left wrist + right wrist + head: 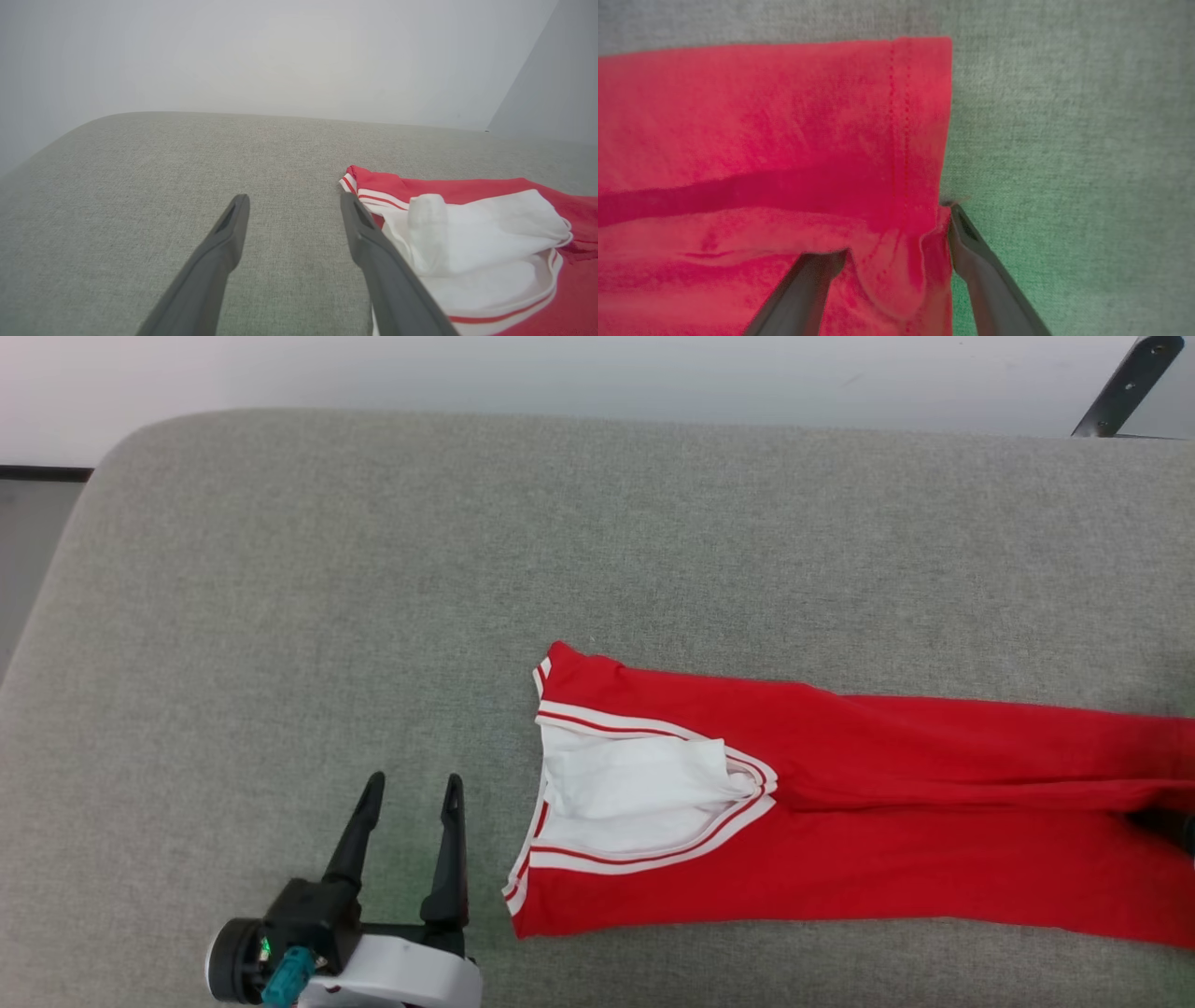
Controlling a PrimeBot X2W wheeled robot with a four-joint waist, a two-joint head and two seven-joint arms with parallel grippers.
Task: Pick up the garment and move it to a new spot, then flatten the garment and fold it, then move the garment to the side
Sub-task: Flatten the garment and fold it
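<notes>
1. Grey woven upholstered surface with a rounded corner: covers most of the head view, with a pale wall along the top edge.

2. The garment, a soft red jersey shirt with white striped trim at the V-neck: lies flat on the surface as a long band, running from the lower centre of the head view off the right edge. The neck end points to the frame's left. White sleeve cloth is bunched inside the neck opening.

3. Left gripper, two long dark fingers on a white wrist: at the lower left of the head view, just beside the neck end. Its jaws are spread and hold nothing. In the left wrist view bare grey cloth shows between the fingers.

4. Right gripper: jaws spread wide over the stitched red hem, one finger over the red cloth, the other at the hem's edge. It is not clamped.

5. Black metal bracket: upper right corner of the head view.
</notes>
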